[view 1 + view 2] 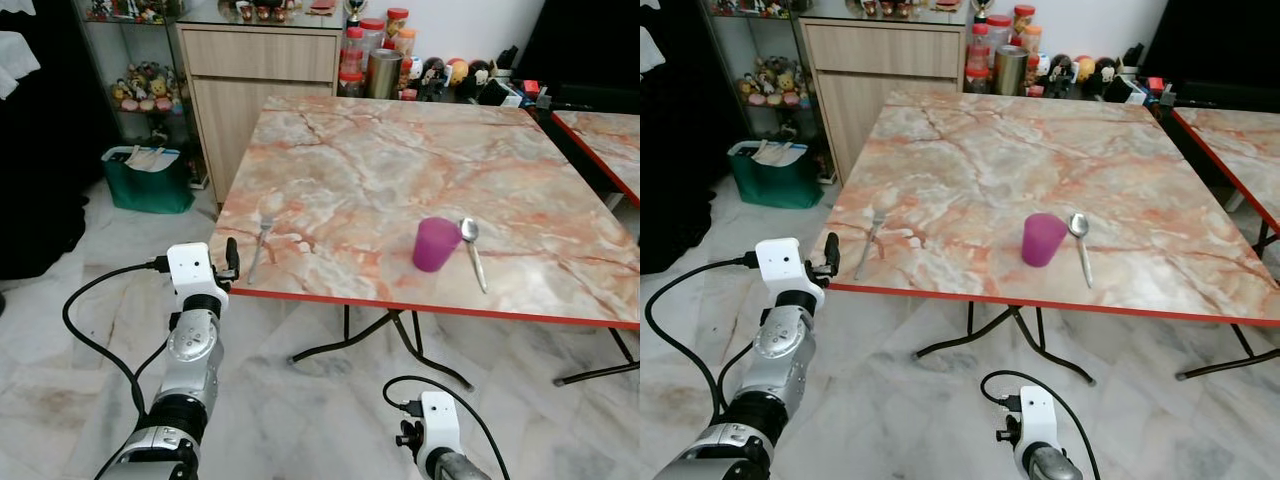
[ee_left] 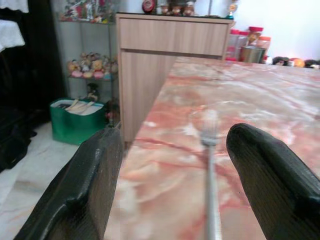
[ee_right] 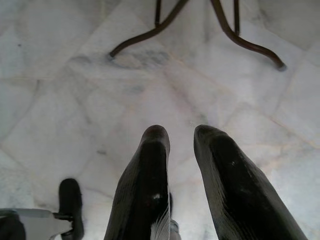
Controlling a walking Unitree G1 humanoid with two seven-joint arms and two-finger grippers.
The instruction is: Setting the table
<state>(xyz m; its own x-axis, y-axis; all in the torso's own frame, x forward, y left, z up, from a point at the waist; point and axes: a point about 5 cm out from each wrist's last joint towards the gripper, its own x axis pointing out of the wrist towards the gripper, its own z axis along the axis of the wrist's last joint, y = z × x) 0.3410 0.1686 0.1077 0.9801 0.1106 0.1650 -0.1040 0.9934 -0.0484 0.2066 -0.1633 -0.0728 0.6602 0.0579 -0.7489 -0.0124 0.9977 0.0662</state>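
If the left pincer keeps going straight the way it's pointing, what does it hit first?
Most likely the fork: it lies on the marble table near the edge, lined up between the open left pincer's fingers. Depth to the handle end is unclear.

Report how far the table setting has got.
Laid out: purple cup with the spoon right beside it, fork near the table edge. In hand: nothing; the open left gripper lines up on the fork. The right gripper hangs idle. Left: no plate visible.
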